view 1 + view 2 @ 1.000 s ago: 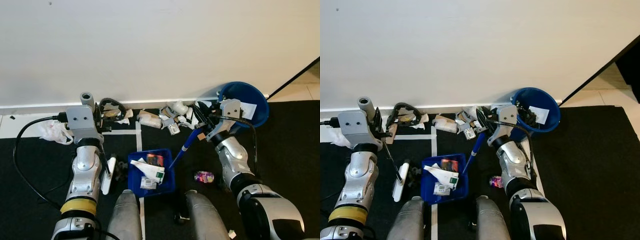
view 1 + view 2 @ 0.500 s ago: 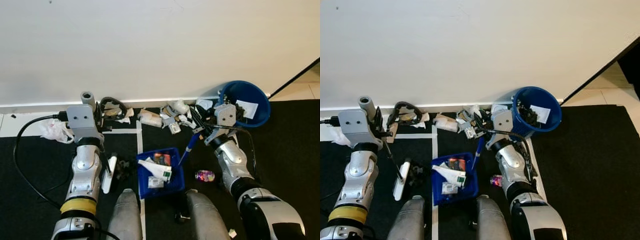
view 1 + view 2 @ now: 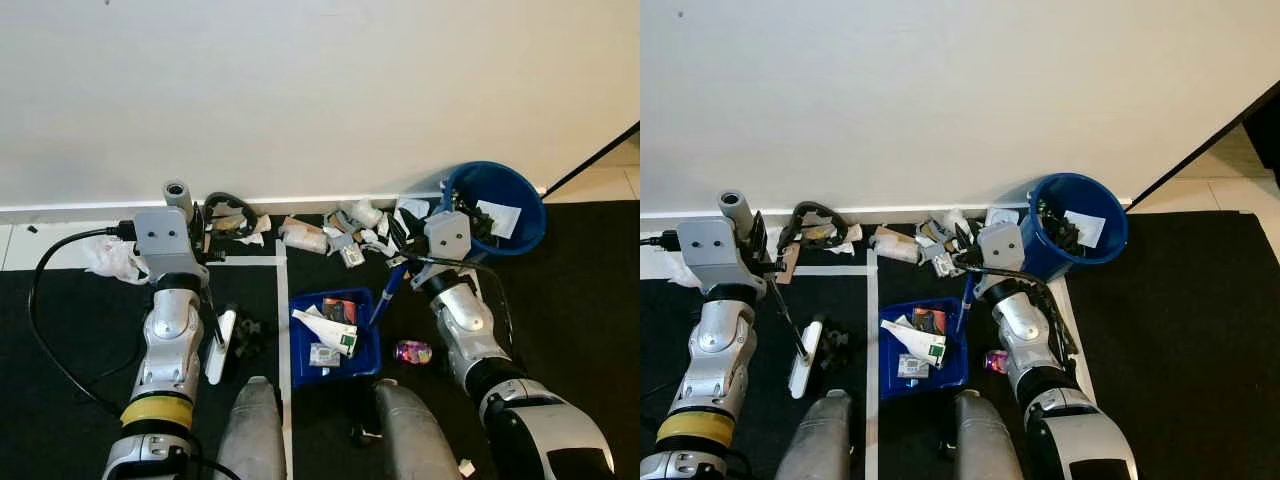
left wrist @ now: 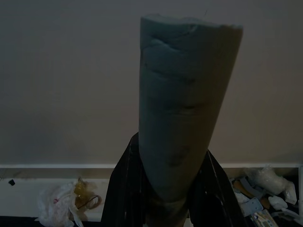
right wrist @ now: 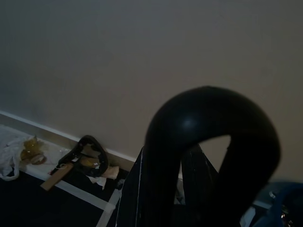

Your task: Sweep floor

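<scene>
The robot stands on a black floor mat facing a white wall, with litter strewn along the mat's far edge by the baseboard. The left gripper is closed around the grey foam handle of a small broom; its thin shaft slants down to the white broom head, which rests on the mat just beside a dark clump of debris. The right gripper grips the black looped end of the blue dustpan's handle; how far the fingers wrap is hard to judge in the dim wrist view. The blue dustpan sits flat on the mat in front of the robot, between its two legs and the litter, holding paper scraps and a red-and-black wrapper. A pink wrapper lies just right of it. A blue bucket, upright and holding trash, stands at the mat's far edge. A crumpled white bag lies at the far left edge.
</scene>
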Motion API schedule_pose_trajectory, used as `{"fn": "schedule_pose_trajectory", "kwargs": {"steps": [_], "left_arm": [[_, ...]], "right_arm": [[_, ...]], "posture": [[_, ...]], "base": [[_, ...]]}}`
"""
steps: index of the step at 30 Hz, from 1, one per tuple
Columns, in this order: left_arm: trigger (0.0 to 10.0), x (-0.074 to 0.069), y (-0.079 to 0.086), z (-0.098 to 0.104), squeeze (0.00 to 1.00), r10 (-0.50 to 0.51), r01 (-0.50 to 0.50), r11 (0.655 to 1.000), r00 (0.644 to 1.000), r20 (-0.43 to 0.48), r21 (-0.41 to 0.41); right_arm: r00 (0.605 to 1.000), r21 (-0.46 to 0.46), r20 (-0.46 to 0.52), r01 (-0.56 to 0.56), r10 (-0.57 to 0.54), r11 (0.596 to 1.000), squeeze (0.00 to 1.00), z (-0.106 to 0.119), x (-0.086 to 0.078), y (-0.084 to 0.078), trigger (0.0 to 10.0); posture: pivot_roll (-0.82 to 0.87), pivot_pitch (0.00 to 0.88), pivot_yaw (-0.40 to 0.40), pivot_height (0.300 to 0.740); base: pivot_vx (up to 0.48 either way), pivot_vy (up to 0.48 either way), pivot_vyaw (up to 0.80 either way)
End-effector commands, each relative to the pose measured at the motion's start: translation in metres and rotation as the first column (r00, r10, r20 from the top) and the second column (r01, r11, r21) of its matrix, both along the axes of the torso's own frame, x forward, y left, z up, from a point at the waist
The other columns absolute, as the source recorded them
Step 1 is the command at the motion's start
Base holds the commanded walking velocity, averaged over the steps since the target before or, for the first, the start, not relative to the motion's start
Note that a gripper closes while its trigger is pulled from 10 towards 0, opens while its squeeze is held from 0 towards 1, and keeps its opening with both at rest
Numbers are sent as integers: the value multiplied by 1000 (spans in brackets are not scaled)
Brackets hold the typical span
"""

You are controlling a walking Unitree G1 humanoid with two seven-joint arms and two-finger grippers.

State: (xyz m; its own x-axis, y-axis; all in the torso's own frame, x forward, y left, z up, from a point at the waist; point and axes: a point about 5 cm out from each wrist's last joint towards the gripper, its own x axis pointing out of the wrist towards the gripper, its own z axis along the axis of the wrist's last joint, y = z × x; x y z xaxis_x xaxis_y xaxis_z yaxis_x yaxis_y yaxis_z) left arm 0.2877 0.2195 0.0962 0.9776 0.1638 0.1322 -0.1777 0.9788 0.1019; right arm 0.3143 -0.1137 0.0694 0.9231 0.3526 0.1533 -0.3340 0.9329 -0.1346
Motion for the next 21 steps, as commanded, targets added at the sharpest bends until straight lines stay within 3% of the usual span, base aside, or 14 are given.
{"fn": "schedule_pose_trajectory", "kwargs": {"steps": [1,4,6,21], "left_arm": [[10000,-6,-8,-21,0,-18,15,999,994,-103,-28],[10000,-5,-15,-25,0,-40,38,999,991,-127,-19],[10000,-5,-19,-26,0,-50,47,999,990,-129,-25],[10000,-2,-50,-30,0,-114,99,992,972,-207,-84]], "right_arm": [[999,-98,-33,-7,3,995,0,-13,-8,-4,10000],[994,-260,-77,-97,80,961,0,-30,-20,4,10000],[992,-297,-80,-116,97,948,0,-34,-25,5,10000],[988,-349,-108,-144,113,926,0,-49,-39,14,10000]], "posture": [[155,227,-117,740],[158,227,-117,740],[158,229,-118,740],[147,227,-111,740]], "base": [[0,0,0],[0,0,0],[0,0,0],[0,0,0]]}}
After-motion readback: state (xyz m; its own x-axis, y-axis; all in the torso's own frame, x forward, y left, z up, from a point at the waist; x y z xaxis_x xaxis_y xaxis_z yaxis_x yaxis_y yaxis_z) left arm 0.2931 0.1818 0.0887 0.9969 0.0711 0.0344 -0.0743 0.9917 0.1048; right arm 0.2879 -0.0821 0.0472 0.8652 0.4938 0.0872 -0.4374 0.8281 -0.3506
